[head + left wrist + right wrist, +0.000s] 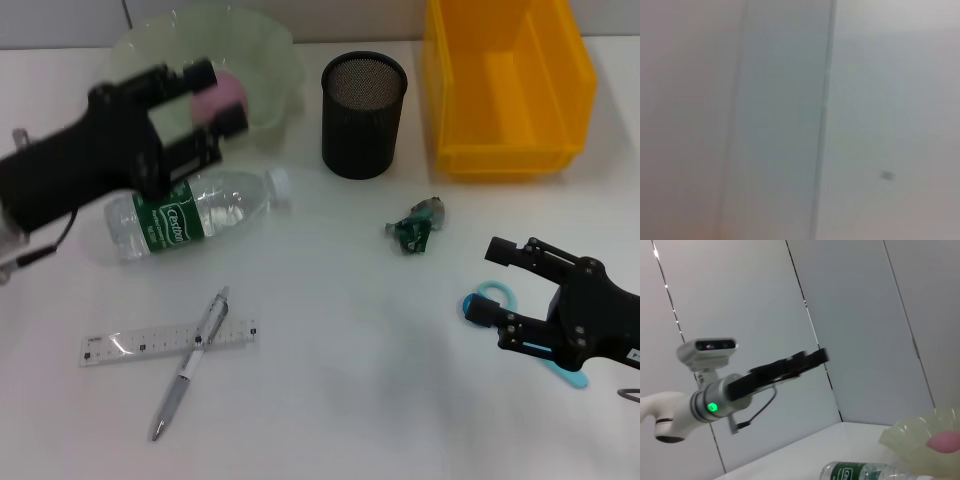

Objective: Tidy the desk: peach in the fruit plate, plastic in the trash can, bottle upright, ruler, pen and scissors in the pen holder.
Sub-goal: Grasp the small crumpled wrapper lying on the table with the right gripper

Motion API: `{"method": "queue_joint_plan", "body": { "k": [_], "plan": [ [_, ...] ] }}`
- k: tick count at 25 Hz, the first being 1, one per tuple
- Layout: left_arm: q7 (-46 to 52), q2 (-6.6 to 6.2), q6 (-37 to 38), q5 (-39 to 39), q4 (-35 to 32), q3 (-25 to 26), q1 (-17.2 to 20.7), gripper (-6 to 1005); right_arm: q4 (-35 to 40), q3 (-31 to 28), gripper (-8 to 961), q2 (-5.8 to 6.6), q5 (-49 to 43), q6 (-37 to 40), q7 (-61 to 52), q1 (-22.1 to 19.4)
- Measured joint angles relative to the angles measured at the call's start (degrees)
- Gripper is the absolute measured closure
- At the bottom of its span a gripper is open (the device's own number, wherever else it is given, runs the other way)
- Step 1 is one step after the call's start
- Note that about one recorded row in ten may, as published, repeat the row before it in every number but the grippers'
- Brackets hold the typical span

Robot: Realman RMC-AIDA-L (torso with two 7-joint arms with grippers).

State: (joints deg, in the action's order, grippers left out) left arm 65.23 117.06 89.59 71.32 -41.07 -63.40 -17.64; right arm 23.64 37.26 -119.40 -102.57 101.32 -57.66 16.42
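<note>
The pink peach (228, 92) (945, 440) lies in the pale green fruit plate (275, 60) (912, 440) at the back left. My left gripper (218, 97) (812, 359) hangs open well above it, holding nothing. The bottle (190, 215) (855, 472) lies on its side in front of the plate. The ruler (130, 345) and the pen (185, 370) lie crossed at the front left. A crumpled green plastic wrapper (415, 225) sits mid-desk. My right gripper (488, 282) stands open over the light blue scissors (492, 293) at the front right.
The black mesh pen holder (363, 115) stands at the back centre, with the yellow trash can (505, 85) to its right. The white desk (340, 330) is bare between pen and scissors. The left wrist view shows only a blurred wall.
</note>
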Motion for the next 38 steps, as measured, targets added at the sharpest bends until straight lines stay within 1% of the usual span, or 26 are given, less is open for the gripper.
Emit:
{"method": "queue_joint_plan", "body": {
  "k": [3,4,5,9,17,19,22,23,25,28,29,30,33,34,35,36,37,38],
  "plan": [
    [-0.3,-0.34,4.1,3.0,0.1,-0.1,0.8,424,0.0,0.0,141,0.04,0.0,0.0,0.2,0.1],
    [-0.5,-0.39,6.3,5.6,0.1,-0.1,1.1,424,0.0,0.0,141,0.05,0.0,0.0,0.7,0.1],
    [-0.5,-0.39,6.3,5.6,0.1,-0.1,1.1,424,0.0,0.0,141,0.05,0.0,0.0,0.7,0.1],
    [-0.5,-0.38,9.9,11.8,0.1,0.0,1.3,424,0.0,0.0,141,0.05,0.0,-0.1,1.1,0.3],
    [-0.5,-0.02,10.0,13.3,0.1,0.0,1.5,424,0.0,-0.8,141,0.05,0.0,-1.0,0.8,1.3],
    [-0.5,0.05,9.6,13.3,0.2,0.0,1.6,424,0.0,-2.5,141,0.05,0.0,-3.2,-0.7,2.1],
    [-0.5,0.07,9.5,13.4,0.2,0.0,1.5,424,0.4,-3.2,141,0.1,0.0,-4.8,-2.8,2.8],
    [-0.5,0.07,9.5,13.4,0.2,0.0,1.4,424,0.9,-3.5,141,0.13,0.0,-5.9,-4.3,3.3],
    [-0.5,0.12,9.1,13.5,0.2,0.0,1.1,424,4.4,-4.0,141,0.24,-0.1,-13.0,-13.6,5.6],
    [-0.5,0.13,9.0,13.5,0.2,0.0,1.1,424,5.6,-3.7,141,0.24,-0.5,-15.3,-16.4,6.3],
    [-0.5,0.16,8.8,13.5,0.2,-0.1,1.1,424,7.8,-2.7,141,0.27,-2.0,-18.4,-21.1,7.9],
    [-0.5,0.16,8.8,13.5,0.2,-0.1,1.1,424,7.8,-2.7,141,0.27,-2.0,-18.4,-21.1,7.9],
    [-0.5,0.19,8.7,13.5,0.2,-0.2,1.0,423,12.3,0.1,141,0.32,-6.0,-21.2,-28.1,9.8],
    [-0.5,0.23,8.7,13.5,0.2,-0.2,1.0,423,15.7,2.4,141,0.32,-8.9,-22.2,-33.4,10.7],
    [-0.5,0.23,8.7,13.5,0.2,-0.2,1.0,423,15.7,2.4,141,0.32,-8.9,-22.2,-33.4,10.7],
    [-0.4,0.26,8.7,13.5,0.2,-0.1,1.0,423,19.2,4.6,141,0.32,-11.4,-22.4,-38.2,11.5],
    [-0.4,0.26,8.7,13.5,0.2,-0.1,1.0,423,19.2,4.6,141,0.32,-11.4,-22.4,-38.2,11.5],
    [-0.3,0.26,8.7,13.5,0.2,-0.1,0.9,423,21.2,5.9,141,0.32,-12.6,-22.3,-40.7,11.7]
  ]
}}
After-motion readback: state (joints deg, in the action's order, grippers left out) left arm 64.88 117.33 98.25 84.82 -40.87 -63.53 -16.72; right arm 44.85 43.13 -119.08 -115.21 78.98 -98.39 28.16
